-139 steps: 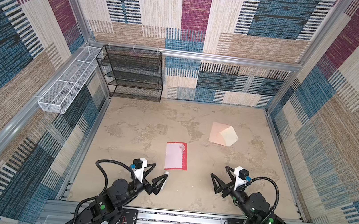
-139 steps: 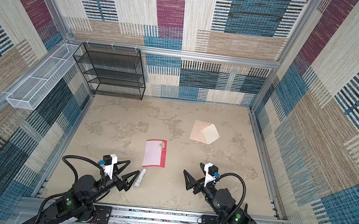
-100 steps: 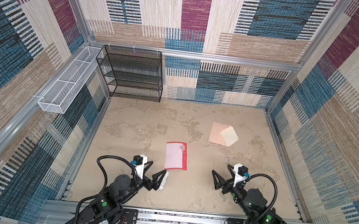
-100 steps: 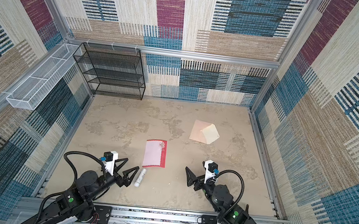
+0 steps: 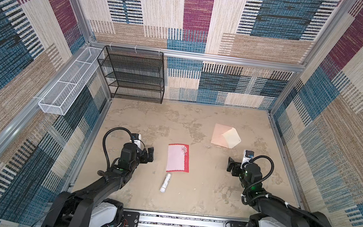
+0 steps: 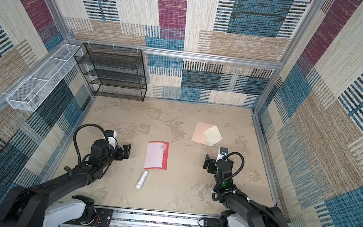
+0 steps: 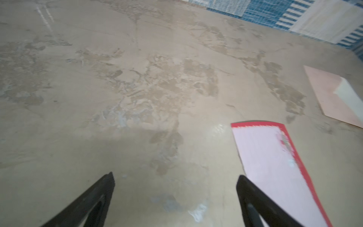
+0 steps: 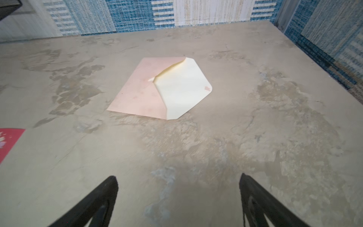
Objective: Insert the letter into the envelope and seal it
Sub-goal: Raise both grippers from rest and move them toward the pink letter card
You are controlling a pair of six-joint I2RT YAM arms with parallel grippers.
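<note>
ok, far left first: white wire basket [image 5: 65,90] hangs on the left wall, black mesh rack [image 5: 135,75] stands in the far left corner of the surface [image 5: 190,190]. left pincer [image 5: 148,156] sits low over the surface, just left of the letter [image 5: 177,157] and apart from it in both top views. its jaws are spread wide with nothing between them, and the left wrist view shows only bare surface between the two black fingers [image 7: 102,188].

the letter lies flat near the middle, pink face up. red border runs along its far and right edges, with a small floral mark by the far right corner. a small white tube [image 5: 165,182] lies on its side just beside the letter's near edge; cannot tell if they touch.

the envelope [image 5: 220,135] lies flat further right and further back, well apart from the letter. its flap [image 5: 231,139] is open, cream lining up, pointing right. right pincer [image 5: 232,168] is low just on the near side of the envelope and not touching it, jaws wide apart and empty. the right wrist view looks straight at the envelope.
</note>
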